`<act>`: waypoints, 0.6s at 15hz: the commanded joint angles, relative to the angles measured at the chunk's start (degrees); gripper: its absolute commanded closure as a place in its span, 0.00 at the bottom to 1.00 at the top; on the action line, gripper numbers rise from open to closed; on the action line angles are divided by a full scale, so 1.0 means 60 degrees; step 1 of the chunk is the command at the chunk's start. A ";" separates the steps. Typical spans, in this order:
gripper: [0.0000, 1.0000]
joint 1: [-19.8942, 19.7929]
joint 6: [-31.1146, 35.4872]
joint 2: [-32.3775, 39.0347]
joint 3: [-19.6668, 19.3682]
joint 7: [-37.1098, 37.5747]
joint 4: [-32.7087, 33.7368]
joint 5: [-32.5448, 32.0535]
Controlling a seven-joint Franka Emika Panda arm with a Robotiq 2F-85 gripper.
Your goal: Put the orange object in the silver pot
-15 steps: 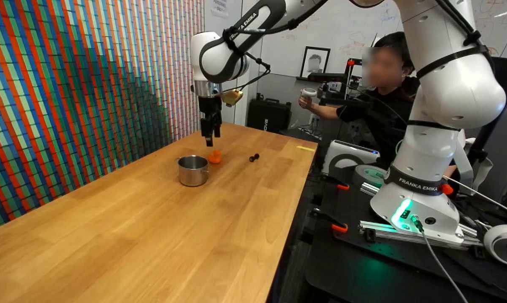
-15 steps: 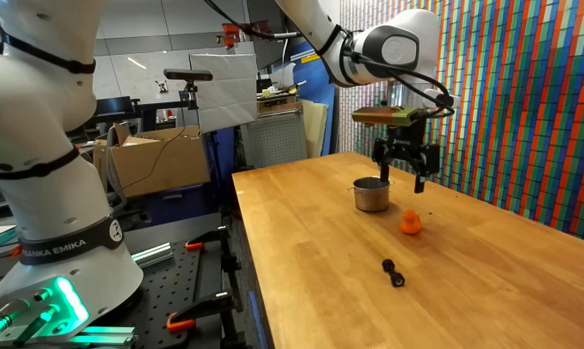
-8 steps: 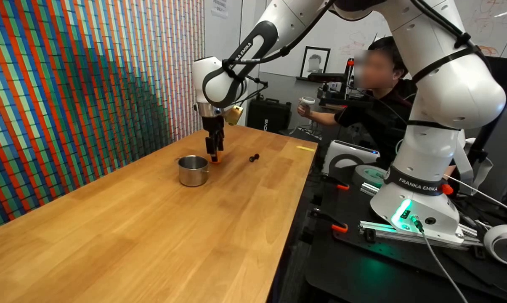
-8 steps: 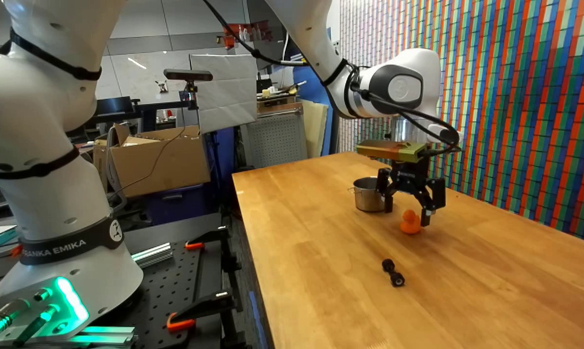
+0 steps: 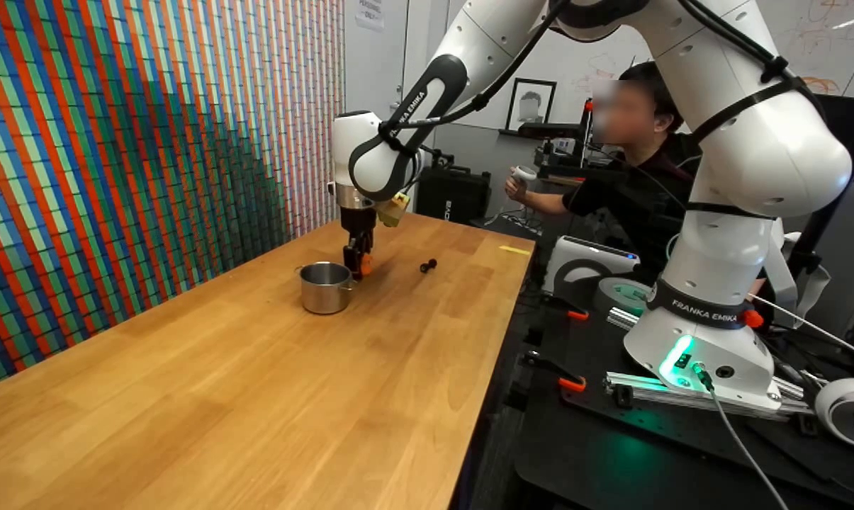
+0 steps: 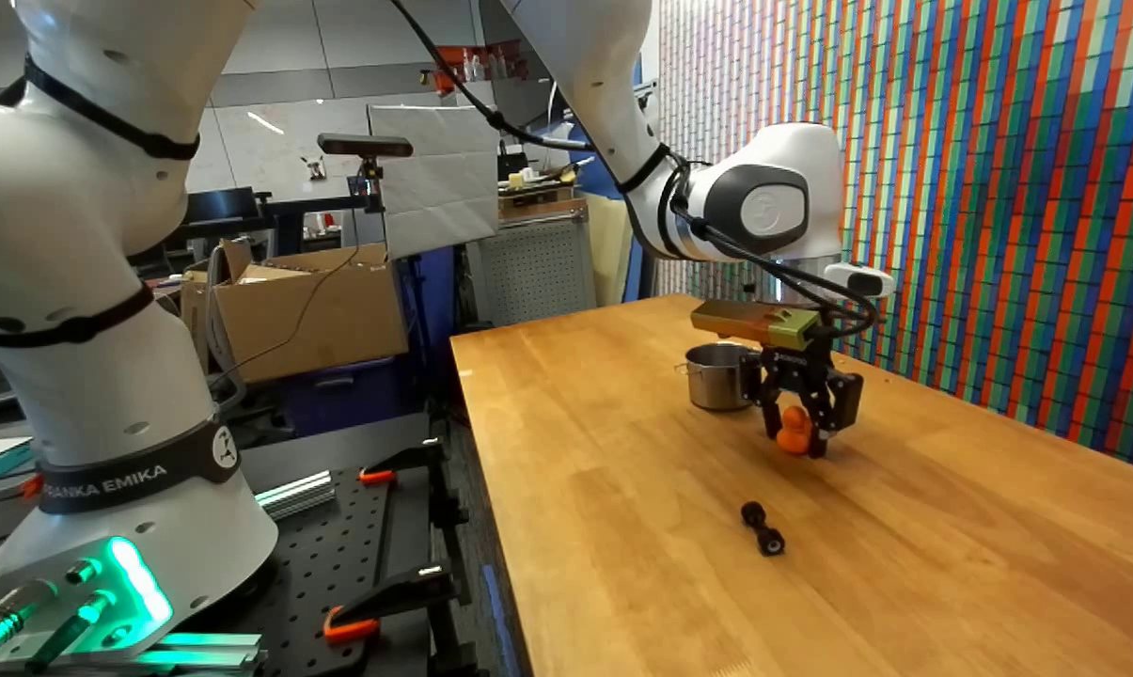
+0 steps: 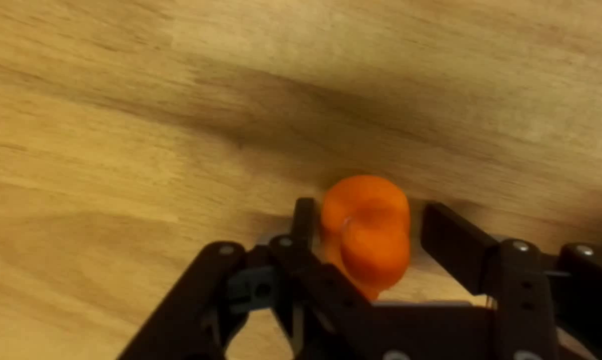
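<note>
Currently, the gripper [image 7: 368,220] points downward with its fingers apart, one on each side of the orange object [image 7: 376,247]; the silver pot [image 5: 325,294] stands upright near both

The silver pot [image 5: 325,292] is shiny metal, the orange object [image 7: 374,242] near it smooth, the table [image 5: 278,397] under the pot grained wood.

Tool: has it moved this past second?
Yes, downward: in an exterior view, the tool, astride the orange duck, sits lower relative to the unmoved silver pot.
</note>
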 commanded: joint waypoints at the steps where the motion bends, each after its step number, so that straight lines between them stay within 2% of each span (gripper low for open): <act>1: 0.73 -0.0054 0.0847 -0.0086 -0.0011 0.0240 -0.0358 0.0081; 2: 0.79 -0.0099 0.0571 -0.0143 0.0030 0.0216 -0.0355 0.0154; 3: 0.81 -0.0061 0.0452 -0.0192 -0.0012 0.0294 -0.0367 0.0153; 9: 0.81 -0.0266 -0.1427 -0.1112 0.0250 0.0053 -0.0257 0.0633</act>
